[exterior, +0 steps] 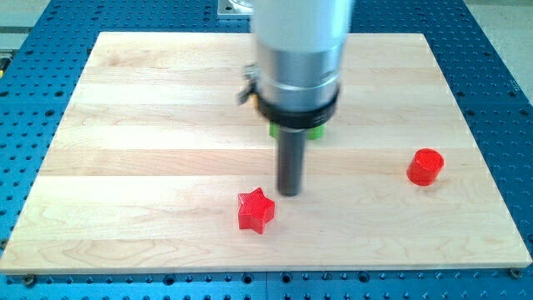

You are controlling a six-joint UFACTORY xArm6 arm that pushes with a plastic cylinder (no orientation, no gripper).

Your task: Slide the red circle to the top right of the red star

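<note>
The red star (256,210) lies on the wooden board (150,150) near the view's bottom middle. The red circle (425,166), a short cylinder, stands far to the view's right, slightly higher than the star. My tip (289,192) is down on the board just to the upper right of the star, with a small gap between them. It is well to the left of the red circle. A green block (316,132) is mostly hidden behind the arm's silver body, only small edges showing.
The silver and black arm body (297,58) covers the board's top middle. A blue perforated table (500,100) surrounds the board on all sides.
</note>
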